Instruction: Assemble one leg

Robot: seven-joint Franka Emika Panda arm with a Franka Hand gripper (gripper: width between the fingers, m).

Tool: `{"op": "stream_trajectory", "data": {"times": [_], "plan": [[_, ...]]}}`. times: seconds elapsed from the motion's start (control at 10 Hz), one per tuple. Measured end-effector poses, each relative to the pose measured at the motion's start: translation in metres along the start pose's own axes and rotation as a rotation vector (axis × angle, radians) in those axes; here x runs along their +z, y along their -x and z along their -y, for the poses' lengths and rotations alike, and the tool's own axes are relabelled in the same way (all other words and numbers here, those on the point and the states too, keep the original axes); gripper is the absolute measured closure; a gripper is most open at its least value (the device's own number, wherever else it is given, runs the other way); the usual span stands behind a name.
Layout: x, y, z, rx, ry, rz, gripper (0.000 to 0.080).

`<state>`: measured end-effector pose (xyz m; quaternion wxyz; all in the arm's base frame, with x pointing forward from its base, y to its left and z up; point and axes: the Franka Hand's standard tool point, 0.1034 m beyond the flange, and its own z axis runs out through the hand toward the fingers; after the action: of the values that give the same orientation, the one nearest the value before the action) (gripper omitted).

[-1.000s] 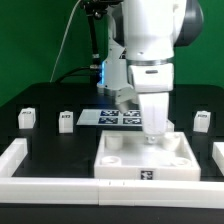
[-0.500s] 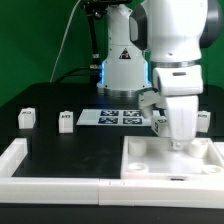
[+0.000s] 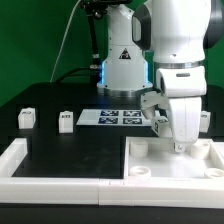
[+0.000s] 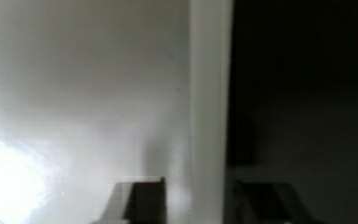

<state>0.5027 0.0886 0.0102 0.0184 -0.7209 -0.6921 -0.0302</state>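
On the black desk [image 3: 75, 155], toward the exterior view's right, the arm [image 3: 175, 45] stands over the white tray-like part [image 3: 160, 165], its jaws down on that part's rear rim; the marker board [image 3: 112, 117] lies behind, near the middle; no leg is in hand. Nearest is the leg [image 3: 206, 121], just behind the jaws on the exterior view's right and half hidden by them; another leg [image 3: 66, 122] and a third leg [image 3: 27, 118] sit well apart on the exterior view's left; each seems to lie flat, tag up, but too small to judge a long axis. From the wrist view, the two fingers [image 4: 144, 200] stand slightly apart astride the rim wall; whether they pinch it or merely flank it, I cannot tell.
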Motion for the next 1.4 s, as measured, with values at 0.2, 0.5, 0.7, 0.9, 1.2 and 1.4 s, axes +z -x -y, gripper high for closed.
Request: {"op": "stream_trajectory", "data": {"times": [0.2, 0.5, 0.7, 0.9, 1.2, 1.4], "plan": [[0.000, 0.000, 0.000, 0.001, 0.000, 0.000, 0.0342], [0.000, 0.001, 0.000, 0.002, 0.000, 0.000, 0.0165], [0.000, 0.001, 0.000, 0.002, 0.000, 0.000, 0.0154], [-0.011, 0.001, 0.008, 0.052, 0.008, 0.004, 0.0151], [-0.049, -0.003, 0.034, 0.129, 0.038, 0.020, 0.0151], [-0.050, -0.001, 0.038, 0.177, 0.036, 0.021, 0.0151]]}}
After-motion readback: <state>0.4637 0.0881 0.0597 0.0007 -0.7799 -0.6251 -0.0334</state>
